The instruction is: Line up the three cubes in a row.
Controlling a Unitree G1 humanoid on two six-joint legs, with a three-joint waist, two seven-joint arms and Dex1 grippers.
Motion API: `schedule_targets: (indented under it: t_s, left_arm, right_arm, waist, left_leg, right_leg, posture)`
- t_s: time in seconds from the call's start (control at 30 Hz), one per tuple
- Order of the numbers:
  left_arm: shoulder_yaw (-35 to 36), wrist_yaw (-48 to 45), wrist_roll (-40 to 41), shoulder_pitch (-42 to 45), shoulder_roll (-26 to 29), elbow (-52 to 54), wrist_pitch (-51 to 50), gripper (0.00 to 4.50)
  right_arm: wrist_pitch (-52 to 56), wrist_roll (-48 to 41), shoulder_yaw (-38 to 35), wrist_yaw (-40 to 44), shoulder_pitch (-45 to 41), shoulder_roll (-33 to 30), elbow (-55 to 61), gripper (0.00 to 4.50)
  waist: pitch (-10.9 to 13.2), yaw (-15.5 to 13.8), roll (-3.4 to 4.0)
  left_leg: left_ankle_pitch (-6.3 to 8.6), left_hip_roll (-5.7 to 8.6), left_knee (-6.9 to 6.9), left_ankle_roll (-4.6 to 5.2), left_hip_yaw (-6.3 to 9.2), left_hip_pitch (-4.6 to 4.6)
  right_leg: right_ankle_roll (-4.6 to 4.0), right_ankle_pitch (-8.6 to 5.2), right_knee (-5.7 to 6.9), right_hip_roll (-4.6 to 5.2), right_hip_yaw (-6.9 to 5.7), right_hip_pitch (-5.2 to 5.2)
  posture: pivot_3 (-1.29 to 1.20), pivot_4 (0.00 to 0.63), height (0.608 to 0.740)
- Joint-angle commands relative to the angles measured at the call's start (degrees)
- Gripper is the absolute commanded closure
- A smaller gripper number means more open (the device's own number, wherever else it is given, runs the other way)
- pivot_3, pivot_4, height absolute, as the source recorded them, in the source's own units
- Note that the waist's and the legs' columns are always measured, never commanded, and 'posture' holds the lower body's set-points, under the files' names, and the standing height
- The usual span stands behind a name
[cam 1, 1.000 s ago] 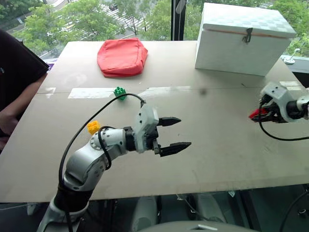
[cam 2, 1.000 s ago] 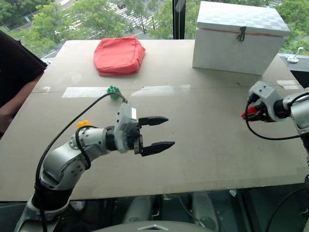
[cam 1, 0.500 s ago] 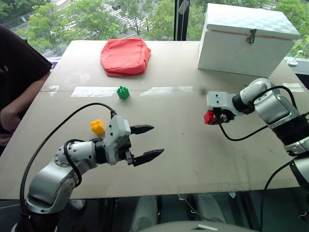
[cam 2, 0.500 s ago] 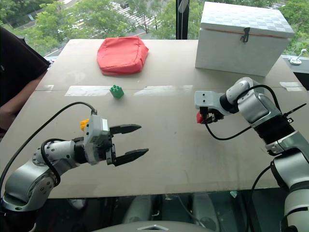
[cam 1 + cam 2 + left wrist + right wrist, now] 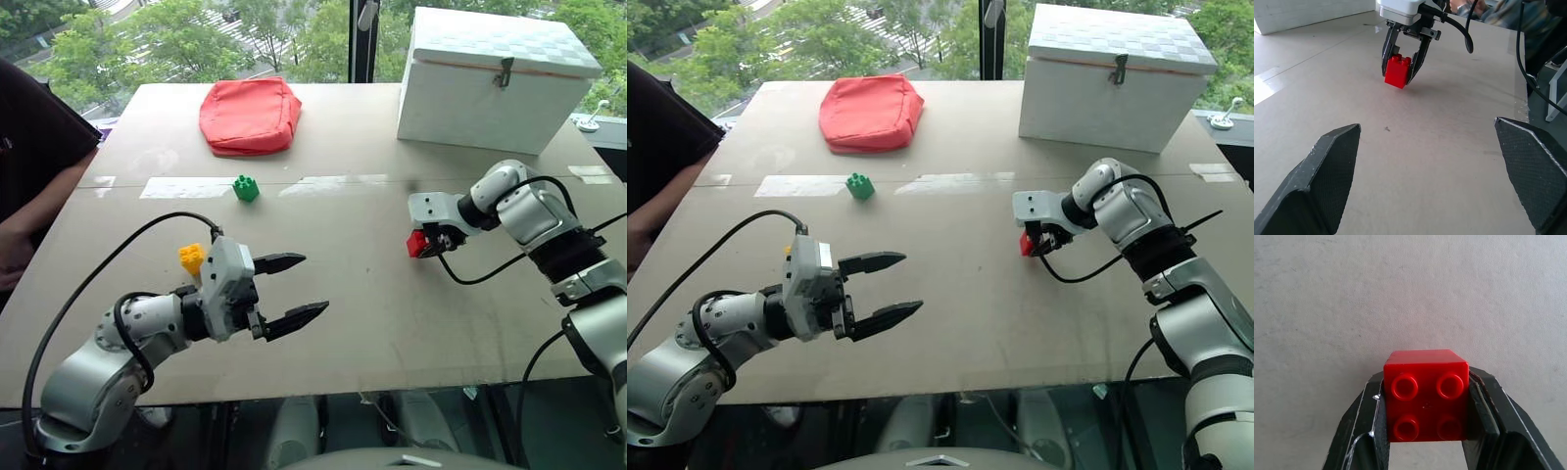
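Currently, step in hand: red cube carried toward the other two; row not yet formed.

Right end effector (image 5: 423,244): fingers pinched on the red cube (image 5: 416,244), one finger on each side face, studs facing the wrist camera. Pointing steeply down, just above or at the surface (image 5: 392,323); contact with the surface I cannot tell.

Left end effector (image 5: 294,291): fingers spread wide, holding nothing, hovering over the near-left part of the surface, pointing roughly level toward the red cube.

Green cube (image 5: 245,188): standing on the surface, left of centre, on the pale strip, nearer the red pouch (image 5: 249,116) than the near edge.

Yellow cube (image 5: 191,258): on the surface, near-left of the green one, just behind the left end effector's body, well apart from green.

Key relation: green and yellow both lie to the robot's left of the red cube, well apart from it. Line from yellow to green runs diagonally, away and slightly right. Red sits off that line, to its right.

Nearer arm: left arm to yellow and green; right arm already has red.

Judgement: next move likely needs red travelled further left to sit in line with the pair, or the pair regrouped.

Other: white box (image 5: 495,78) far right; a person's sleeve (image 5: 29,147) at the left edge.
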State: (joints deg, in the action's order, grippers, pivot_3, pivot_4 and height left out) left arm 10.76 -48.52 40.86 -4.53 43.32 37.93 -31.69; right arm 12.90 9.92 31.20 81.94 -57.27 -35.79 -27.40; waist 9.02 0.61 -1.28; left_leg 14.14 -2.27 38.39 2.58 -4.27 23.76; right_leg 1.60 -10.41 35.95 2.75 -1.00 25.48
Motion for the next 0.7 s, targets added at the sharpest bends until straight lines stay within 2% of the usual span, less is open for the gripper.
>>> schedule_targets:
  t_s: [0.03, 0.7]
  left_arm:
    - [1.71, 0.37, 2.12, -0.42, 0.01, 3.16, 0.46, 0.00]
    - [2.47, 1.95, 2.99, -2.41, 0.28, 4.97, 0.89, 0.00]
  right_arm:
    - [-0.83, 1.00, -0.98, 0.40, -2.16, 0.58, -1.84, 3.15]
    - [-3.92, 3.99, -0.96, 2.09, -4.56, 3.06, -8.87, 3.15]
  waist:
    - [0.00, 0.04, 0.00]
    - [0.01, 0.07, 0.01]
  left_leg:
    - [0.00, 0.00, 0.00, 0.00, 0.00, 0.00]
    - [0.00, 0.00, -0.01, 0.00, -0.01, -0.01]
  right_leg:
    - [0.00, 0.00, 0.00, 0.00, 0.00, 0.00]
    - [-0.01, 0.00, 0.00, 0.00, 0.01, 0.00]
  posture:
    - [0.00, 0.150, 0.740]
    - [0.00, 0.150, 0.740]
